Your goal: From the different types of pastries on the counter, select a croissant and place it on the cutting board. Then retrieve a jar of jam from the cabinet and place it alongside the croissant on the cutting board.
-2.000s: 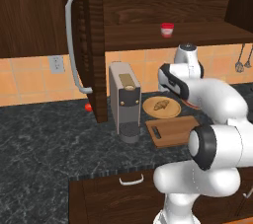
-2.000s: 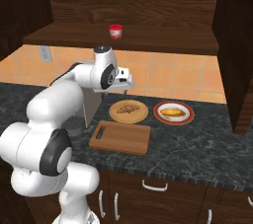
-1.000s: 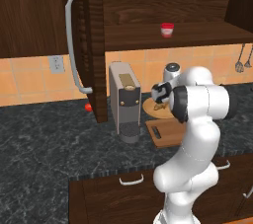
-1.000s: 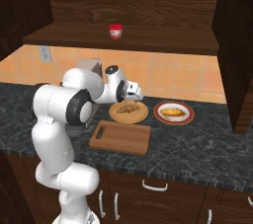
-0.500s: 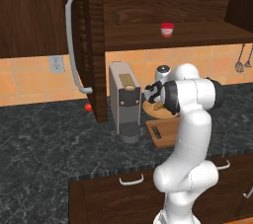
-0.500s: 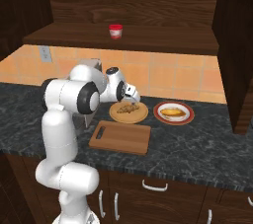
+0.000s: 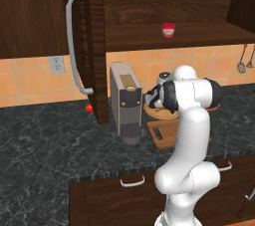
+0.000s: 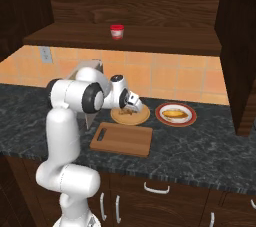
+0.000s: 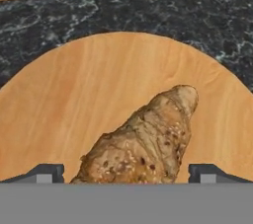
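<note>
Two finger tips of the gripper (image 9: 126,172) stand spread on either side of the croissant (image 9: 143,144), jaws released, not touching it. The croissant lies on a round wooden plate (image 9: 74,90) resting on the dark marbled counter (image 8: 200,146). Just in front of the plate lies the cutting board (image 8: 122,139), bare. Beside it, a red-rimmed plate (image 8: 175,114) holds the yellow bun (image 8: 174,113). The jar of jam (image 8: 117,31) stands on the cabinet (image 7: 94,46) shelf above.
</note>
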